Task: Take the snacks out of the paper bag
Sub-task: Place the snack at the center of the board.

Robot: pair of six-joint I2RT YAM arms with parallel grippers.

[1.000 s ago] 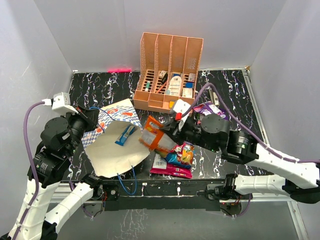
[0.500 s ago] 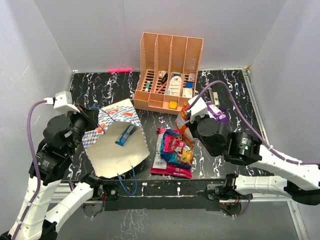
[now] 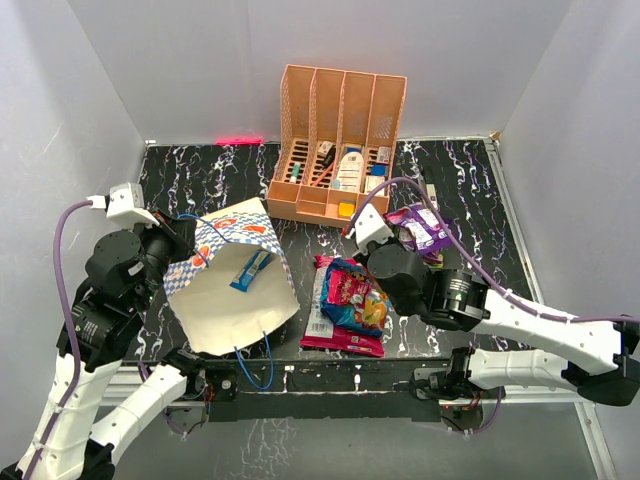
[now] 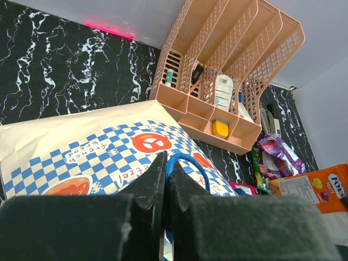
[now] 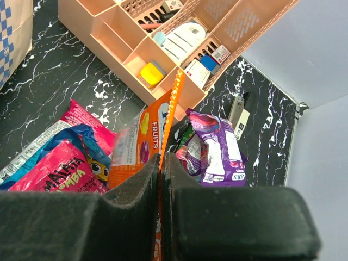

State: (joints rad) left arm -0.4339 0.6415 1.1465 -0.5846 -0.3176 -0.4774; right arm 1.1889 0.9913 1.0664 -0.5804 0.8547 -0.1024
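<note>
On the left, the left gripper (image 4: 165, 163) is clamped on the rim of the paper bag (image 3: 222, 318), with the blue string handle (image 4: 187, 163) looping out just past its fingertips. It holds the bag's mouth open toward the middle of the table (image 3: 215, 170), exactly as it did a second ago. One blue packet (image 3: 249, 270) lies on the white inside of the bag, so the job looks unfinished.

Right of the bag's mouth sits the pile of packets (image 3: 347, 300), pink and blue, already out.

The change is on the right. A second ago the right gripper (image 5: 161, 160) was carrying the orange packet (image 5: 142, 136) above the pile's far-left edge, close to the bag. It has since swung across and now pinches that packet by its edge between the pile and the purple packet (image 3: 421, 228), in front of the organizer (image 3: 340, 120). The packet is clear of the bag but not let go. I judge that releasing it comes next, and then a return for the blue one.
</note>
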